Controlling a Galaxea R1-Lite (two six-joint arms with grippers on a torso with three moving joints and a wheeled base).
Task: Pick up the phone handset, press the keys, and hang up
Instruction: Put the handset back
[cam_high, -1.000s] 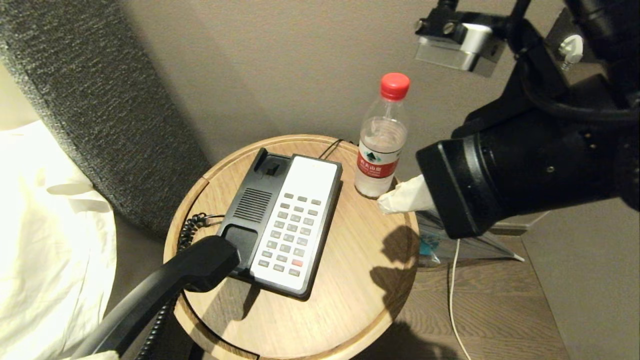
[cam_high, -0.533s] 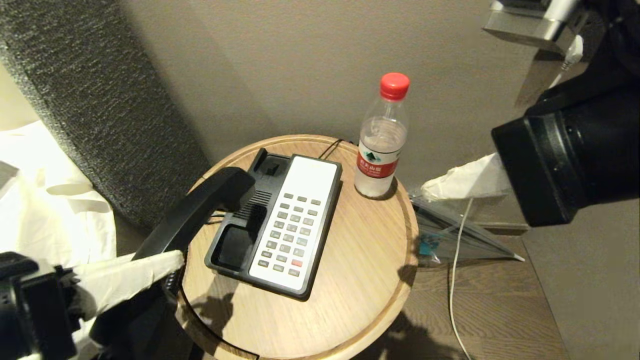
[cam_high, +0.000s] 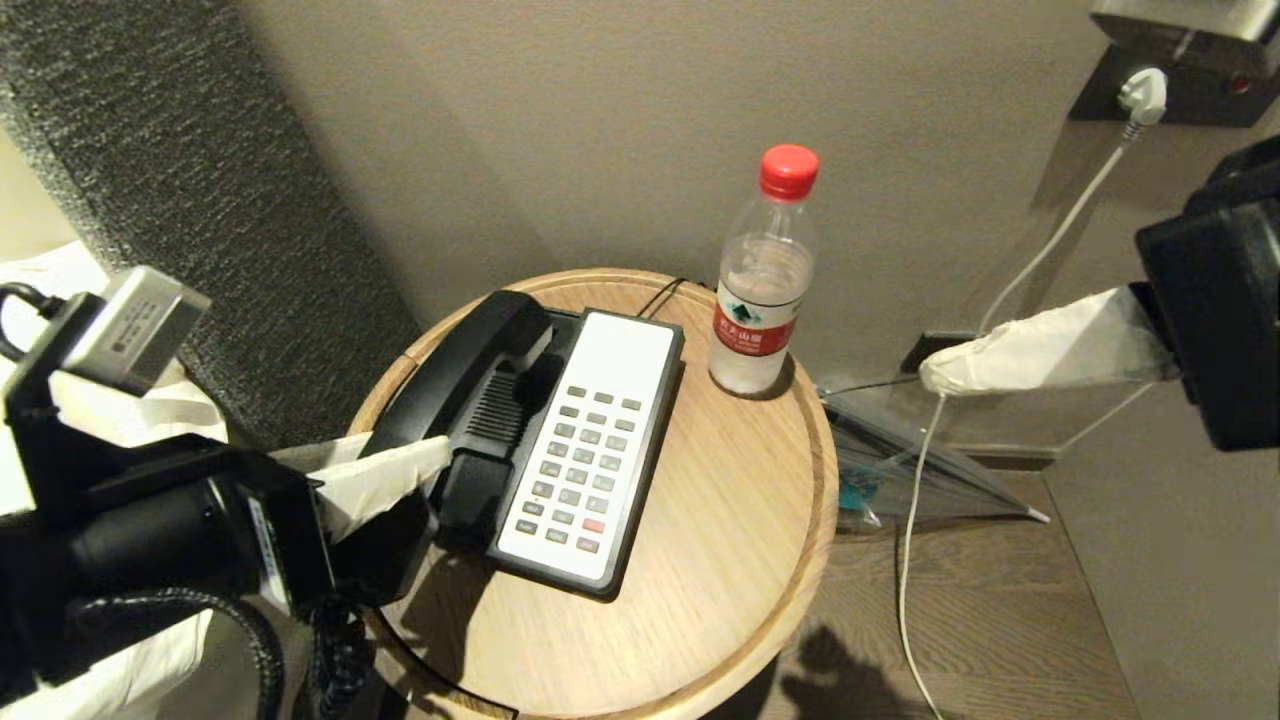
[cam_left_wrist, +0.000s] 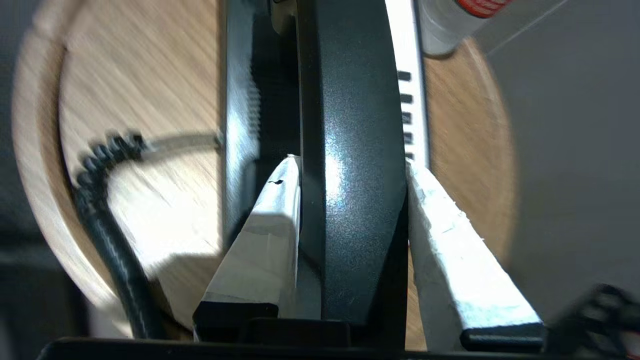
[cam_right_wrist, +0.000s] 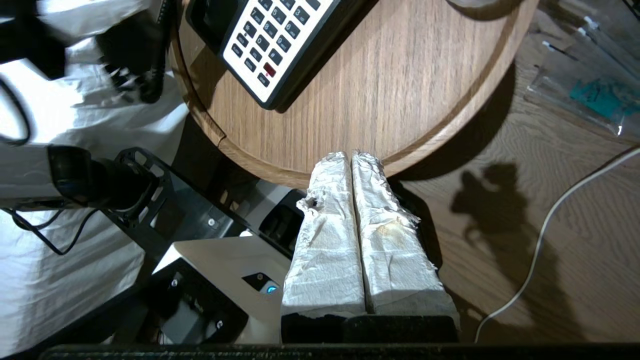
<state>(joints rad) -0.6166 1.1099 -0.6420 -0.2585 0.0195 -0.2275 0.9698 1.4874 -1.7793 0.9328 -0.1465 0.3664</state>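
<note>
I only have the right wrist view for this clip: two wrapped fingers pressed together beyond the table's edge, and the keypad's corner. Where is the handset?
Observer: The phone handset lies along the cradle side of the phone base, and the left gripper is shut on it.
Operator: Is the grip square?
Observer: In the left wrist view both fingers press flat on the handle's two sides.
Operator: Is it seated?
Observer: I cannot tell; the head view shows its far end over the hook end of the base.
Operator: Anything near my gripper?
Observer: The right gripper hangs beyond the table, past a water bottle standing at the rim.
</note>
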